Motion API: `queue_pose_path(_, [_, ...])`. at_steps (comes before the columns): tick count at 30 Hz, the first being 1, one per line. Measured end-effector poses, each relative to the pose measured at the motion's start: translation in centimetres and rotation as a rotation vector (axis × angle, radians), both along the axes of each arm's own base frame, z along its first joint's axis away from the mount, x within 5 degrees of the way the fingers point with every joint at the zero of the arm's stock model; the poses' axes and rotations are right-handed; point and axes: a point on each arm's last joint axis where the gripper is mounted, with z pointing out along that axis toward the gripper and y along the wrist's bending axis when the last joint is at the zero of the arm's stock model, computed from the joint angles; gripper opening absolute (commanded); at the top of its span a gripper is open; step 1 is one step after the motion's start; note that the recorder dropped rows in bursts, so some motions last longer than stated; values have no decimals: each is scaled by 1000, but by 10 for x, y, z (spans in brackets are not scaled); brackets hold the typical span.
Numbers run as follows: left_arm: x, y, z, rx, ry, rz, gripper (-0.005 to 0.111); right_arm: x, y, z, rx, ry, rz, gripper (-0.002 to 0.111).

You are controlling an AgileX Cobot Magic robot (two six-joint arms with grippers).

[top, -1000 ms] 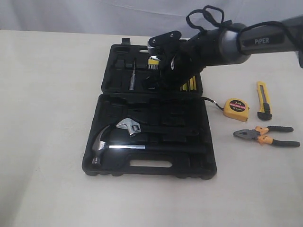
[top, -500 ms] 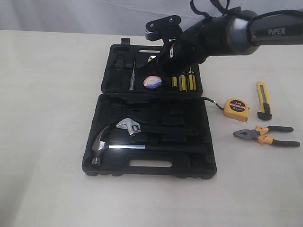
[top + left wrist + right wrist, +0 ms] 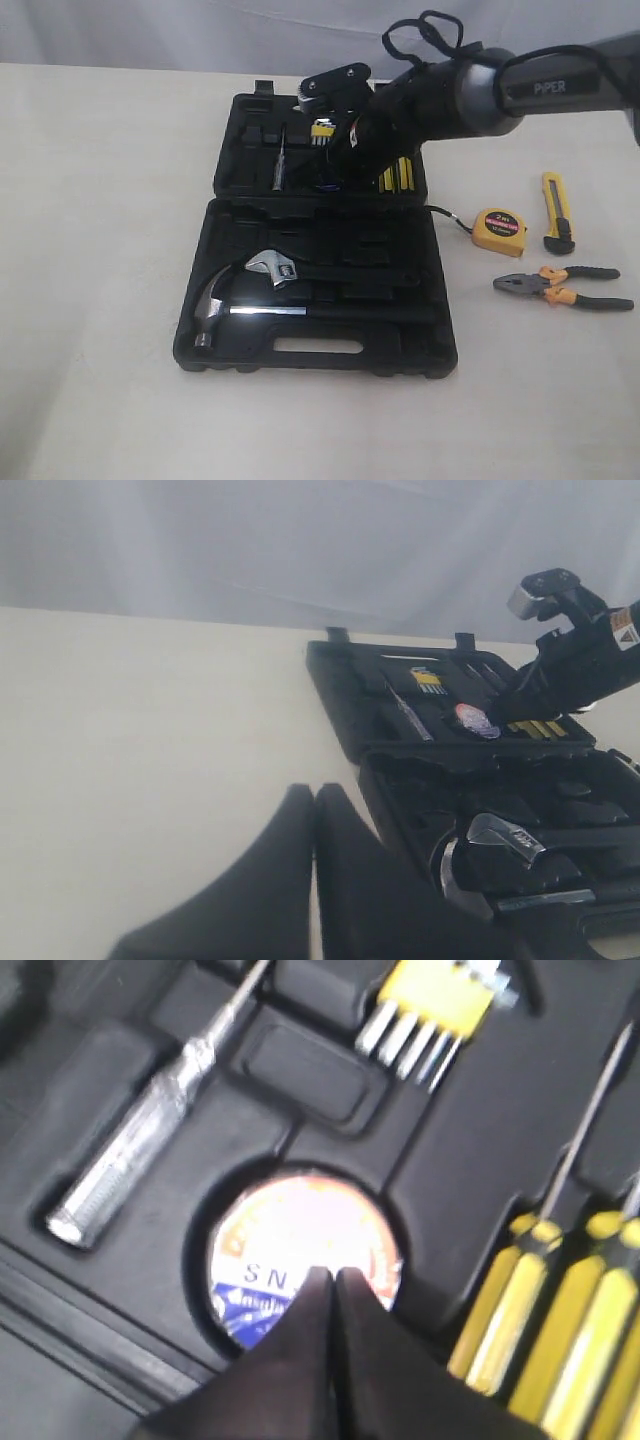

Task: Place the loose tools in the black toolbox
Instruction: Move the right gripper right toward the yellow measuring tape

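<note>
The black toolbox (image 3: pixel 232 178) lies open on the table. The black tape roll (image 3: pixel 300 1245) with its blue-white label sits in a round recess of the lid, also seen from the left wrist as the tape roll (image 3: pixel 474 718). My right gripper (image 3: pixel 333 1275) is shut, empty, with its tips right over the label; whether they touch it does not show. From outside, the right gripper (image 3: pixel 337 170) hides most of the roll. The yellow tape measure (image 3: pixel 498 231), utility knife (image 3: pixel 556 210) and pliers (image 3: pixel 562 287) lie on the table right of the box. My left gripper (image 3: pixel 313 790) is shut, empty, left of the box.
A hammer (image 3: pixel 225 305) and a wrench (image 3: pixel 275 268) lie in the near half of the box. In the lid are yellow-handled screwdrivers (image 3: pixel 398 175), a yellow bit holder (image 3: pixel 322 130) and a slim tester screwdriver (image 3: pixel 281 160).
The right arm rose half a second ago, which uncovered the tape roll in its recess, and has come back down over it. Its jaws stayed shut. The loose tools have not moved.
</note>
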Motion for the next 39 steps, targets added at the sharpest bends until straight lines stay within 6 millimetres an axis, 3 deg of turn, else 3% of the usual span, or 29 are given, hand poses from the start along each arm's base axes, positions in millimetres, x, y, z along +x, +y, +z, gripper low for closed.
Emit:
queue_pose_path(5, [0, 0, 0, 0, 0, 0, 0, -1, -1, 31, 23, -67, 4, 0])
queue_pose_path(9, [0, 0, 0, 0, 0, 0, 0, -1, 0, 40, 48, -97, 3, 0])
queue_pose_path(14, [0, 0, 0, 0, 0, 0, 0, 3, 4, 24, 87, -96, -8, 0])
queue_pose_path(19, [0, 0, 0, 0, 0, 0, 0, 6, 6, -18, 75, -37, -10, 0])
queue_pose_path(22, [0, 0, 0, 0, 0, 0, 0, 8, 8, -16, 95, -61, -10, 0])
queue_pose_path(24, [0, 0, 0, 0, 0, 0, 0, 8, 8, -3, 106, -87, -9, 0])
queue_pose_path(27, [0, 0, 0, 0, 0, 0, 0, 2, 3, 45, 117, -146, -7, 0])
queue_pose_path(29, [0, 0, 0, 0, 0, 0, 0, -3, -12, 73, 71, -149, -17, 0])
queue_pose_path(33, [0, 0, 0, 0, 0, 0, 0, -14, -72, 104, -83, -32, -138, 0])
queue_pose_path(35, [0, 0, 0, 0, 0, 0, 0, -21, -104, 108, -147, 64, -219, 1])
queue_pose_path(39, [0, 0, 0, 0, 0, 0, 0, -30, -144, 103, -176, 218, -323, 6])
